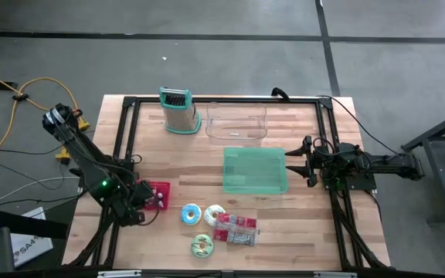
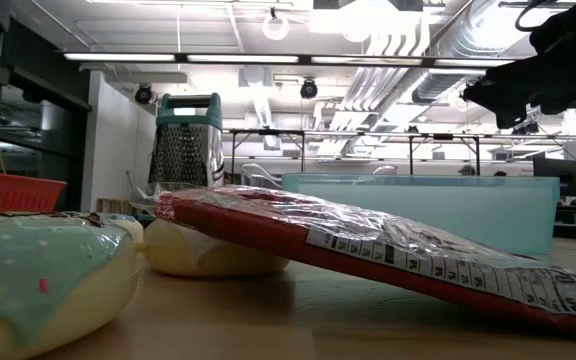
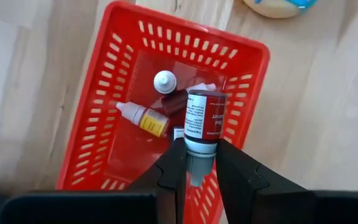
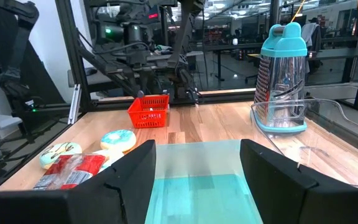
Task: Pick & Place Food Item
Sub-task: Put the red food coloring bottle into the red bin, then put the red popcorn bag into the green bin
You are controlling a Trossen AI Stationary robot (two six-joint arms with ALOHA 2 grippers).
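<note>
Holding a small red-labelled bottle [image 3: 205,121] pinched between my left gripper [image 3: 200,163] fingers above the red basket [image 3: 112,99]; next, I judge, letting go into it.

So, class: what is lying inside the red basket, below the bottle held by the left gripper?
Inside the red basket lie a yellow-labelled dropper bottle and a white cap. The left gripper holds a red-labelled bottle above it, which covers part of the floor.

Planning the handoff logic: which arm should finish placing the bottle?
Left. Its end effector already grips the red-labelled bottle directly over the red basket. The right end effector sits open by the teal container, holding nothing.
</note>
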